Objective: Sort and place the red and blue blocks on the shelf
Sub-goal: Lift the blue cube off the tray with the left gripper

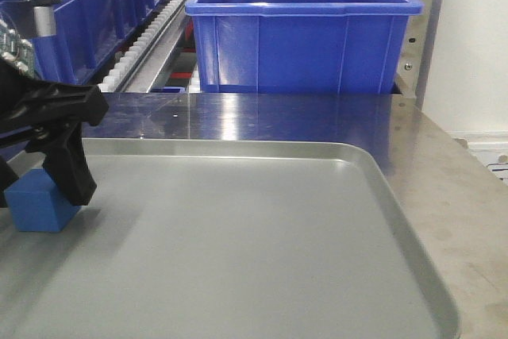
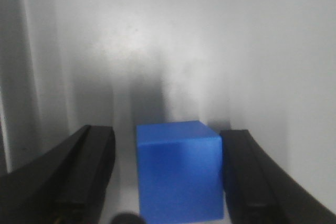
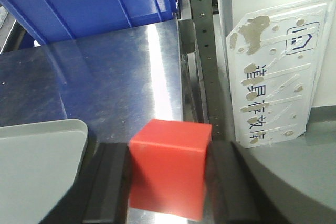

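- The blue block [image 2: 178, 177] is a cube with equal edges, so it has no long axis. It stands flat on 1 face between the left gripper's [image 2: 168, 145] 2 fingers, its sides roughly parallel to them.
- The left gripper is released: the jaws are spread, with a clear gap on 1 side of the block, while the other finger is at or nearly at its face.
- That block rests on the grey tray [image 1: 381, 188], directly under the left gripper.
- The red block [image 3: 168, 171], also a cube, sits slightly askew in the right gripper [image 3: 169, 148], top face tilted and 1 face towards the wrist.
- The right gripper is clenched on it, both fingers pressed to opposite faces.
- Beneath this gripper lies the steel surface [image 3: 105, 77], with the tray's rounded corner just beside it.
- Ahead of both grippers stands the shelf [image 1: 414, 37], carrying a large blue tub [image 1: 302, 45]; its floor is hidden behind the rim.
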